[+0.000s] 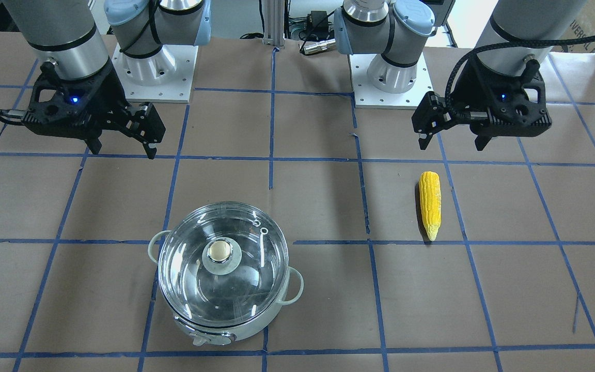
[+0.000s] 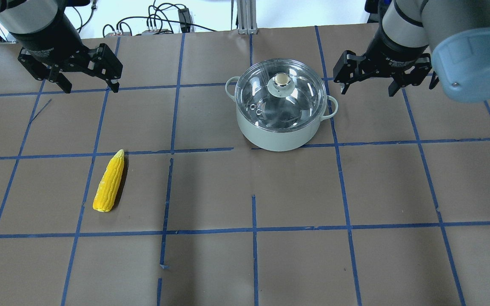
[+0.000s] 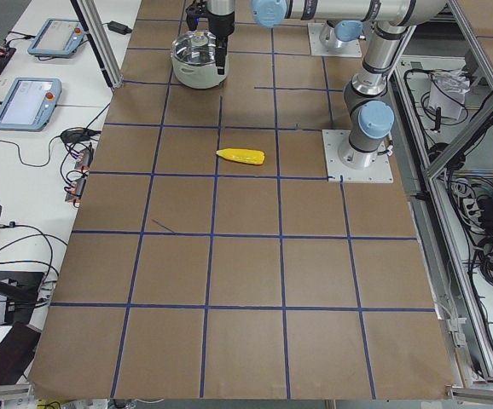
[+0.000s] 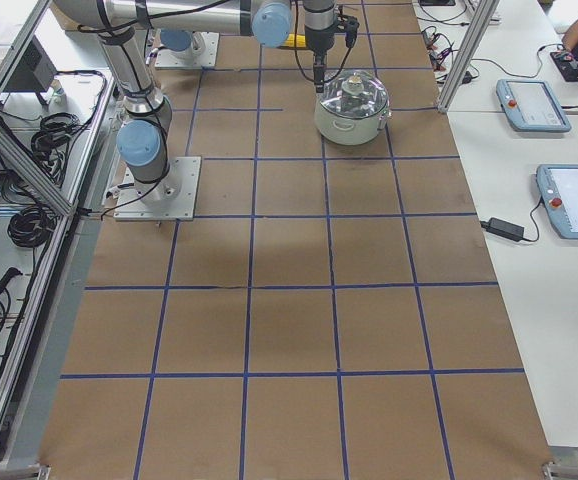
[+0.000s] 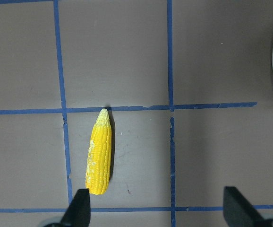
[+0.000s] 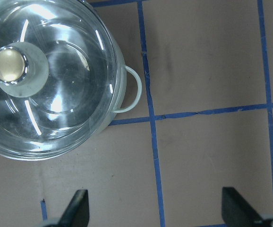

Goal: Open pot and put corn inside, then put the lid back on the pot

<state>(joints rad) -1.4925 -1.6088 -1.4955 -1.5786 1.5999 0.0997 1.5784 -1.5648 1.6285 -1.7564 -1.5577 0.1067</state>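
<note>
The steel pot (image 1: 259, 326) stands on the table with the clear glass lid (image 1: 219, 253) on it, beige knob up. It also shows in the overhead view (image 2: 277, 138) and the right wrist view (image 6: 120, 101). The yellow corn (image 1: 430, 204) lies flat on the paper, far from the pot, and shows in the overhead view (image 2: 109, 182) and the left wrist view (image 5: 100, 153). My left gripper (image 2: 92, 89) is open and empty, held above the table beyond the corn's tip. My right gripper (image 2: 367, 92) is open and empty, held beside the pot's handle.
Brown paper with a blue tape grid (image 2: 253, 229) covers the table. The two arm bases (image 1: 155, 62) (image 1: 390, 67) stand on white plates at the robot's edge. Tablets (image 4: 534, 105) lie on a side table beyond the far edge.
</note>
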